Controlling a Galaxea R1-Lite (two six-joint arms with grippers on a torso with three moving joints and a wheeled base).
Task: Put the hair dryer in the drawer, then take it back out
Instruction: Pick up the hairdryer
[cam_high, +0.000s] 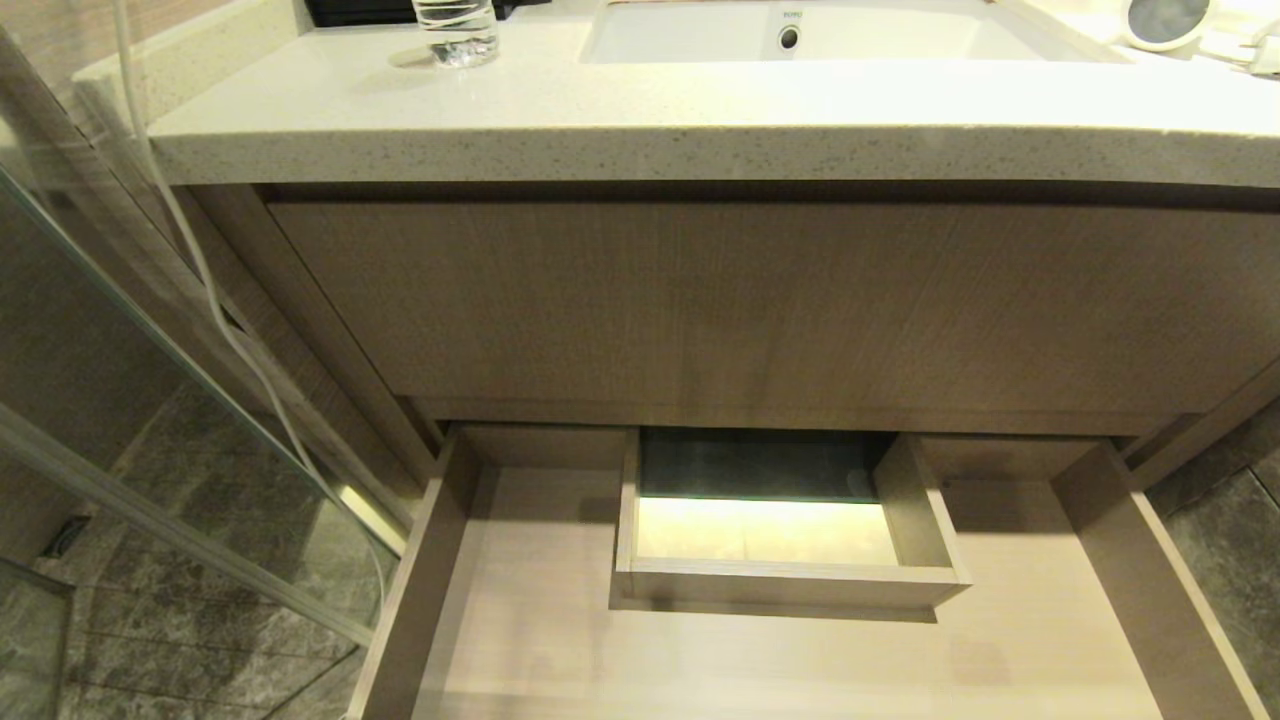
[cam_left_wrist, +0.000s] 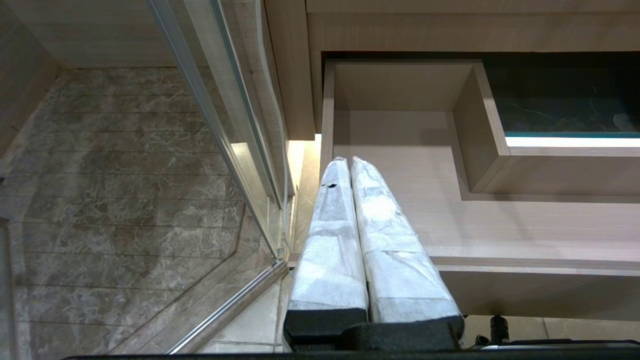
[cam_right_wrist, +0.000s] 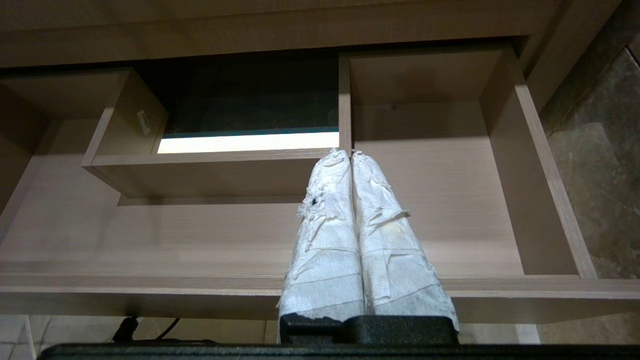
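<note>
The drawer (cam_high: 760, 650) is pulled open, ready for the hair dryer (cam_high: 1165, 20) up on the bench (cam_high: 640, 110). The left gripper (cam_left_wrist: 348, 162) and the right gripper (cam_right_wrist: 344, 156) are pressed together, holding nothing.

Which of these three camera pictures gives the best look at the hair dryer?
The head view, and only barely: the hair dryer sits on the countertop at the top right corner, cut off by the picture's edge, with just its white-rimmed round end showing. Neither wrist view shows it; both look into the open drawer.
</note>
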